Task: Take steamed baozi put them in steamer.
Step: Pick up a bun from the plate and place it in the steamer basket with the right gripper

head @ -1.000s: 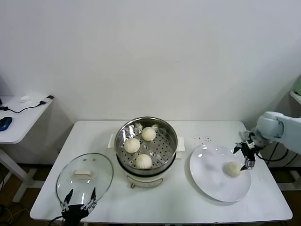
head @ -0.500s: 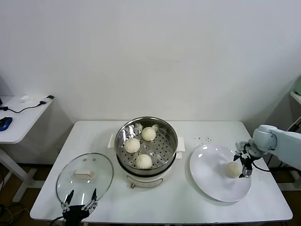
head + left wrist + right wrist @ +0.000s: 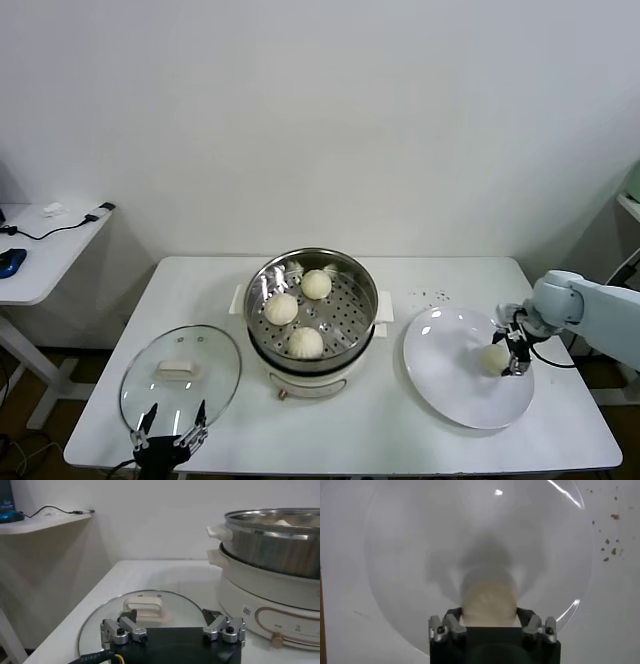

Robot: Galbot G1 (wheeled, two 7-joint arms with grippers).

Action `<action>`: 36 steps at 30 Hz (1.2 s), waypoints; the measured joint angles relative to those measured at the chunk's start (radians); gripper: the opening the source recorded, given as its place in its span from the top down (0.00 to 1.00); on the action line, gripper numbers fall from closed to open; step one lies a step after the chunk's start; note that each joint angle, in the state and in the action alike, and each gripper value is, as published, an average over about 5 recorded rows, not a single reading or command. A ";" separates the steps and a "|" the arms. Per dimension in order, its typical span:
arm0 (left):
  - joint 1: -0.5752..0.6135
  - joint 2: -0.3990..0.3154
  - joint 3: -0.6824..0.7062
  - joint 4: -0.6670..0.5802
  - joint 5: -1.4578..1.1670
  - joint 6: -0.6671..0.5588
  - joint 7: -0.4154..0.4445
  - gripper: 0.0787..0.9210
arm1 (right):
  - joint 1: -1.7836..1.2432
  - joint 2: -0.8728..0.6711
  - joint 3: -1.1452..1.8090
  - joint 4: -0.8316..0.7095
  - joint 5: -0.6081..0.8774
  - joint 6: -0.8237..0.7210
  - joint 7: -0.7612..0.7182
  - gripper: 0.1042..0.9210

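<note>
Right gripper (image 3: 506,355) jaws pinching last baozi (image 3: 494,357) on plate (image 3: 450,375) beside steamer (image 3: 312,305); left gripper (image 3: 168,430) jaws spread by lid (image 3: 180,375).

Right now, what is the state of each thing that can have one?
steamer: uncovered, three baozi on its perforated tray.
glass lid: off, flat on the table beside the steamer.
last baozi: on the plate, between the right tool's fingers.
plate: holds that one baozi.
right tool: around the baozi.
left tool: open, idle over the lid's near edge.
</note>
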 measured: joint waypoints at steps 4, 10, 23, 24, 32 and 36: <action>0.004 0.000 0.006 -0.005 0.004 -0.003 -0.001 0.12 | 0.009 -0.007 0.001 0.010 0.005 0.000 -0.004 0.33; 0.009 -0.001 0.020 -0.012 0.012 -0.006 -0.003 0.12 | 0.072 -0.009 -0.029 0.034 0.038 0.008 -0.023 0.36; 0.009 0.003 0.028 -0.026 0.015 -0.005 -0.003 0.12 | 0.570 0.115 -0.278 0.154 0.355 -0.002 -0.066 0.37; 0.009 0.003 0.029 -0.027 0.015 -0.005 -0.003 0.12 | 0.606 0.133 -0.289 0.166 0.388 -0.009 -0.064 0.37; 0.008 0.005 0.028 -0.034 0.008 -0.002 -0.005 0.12 | 0.762 0.272 -0.332 0.293 0.627 -0.113 0.030 0.37; 0.007 0.006 0.023 -0.036 0.001 -0.001 -0.005 0.12 | 0.766 0.332 -0.342 0.346 0.701 -0.173 0.101 0.37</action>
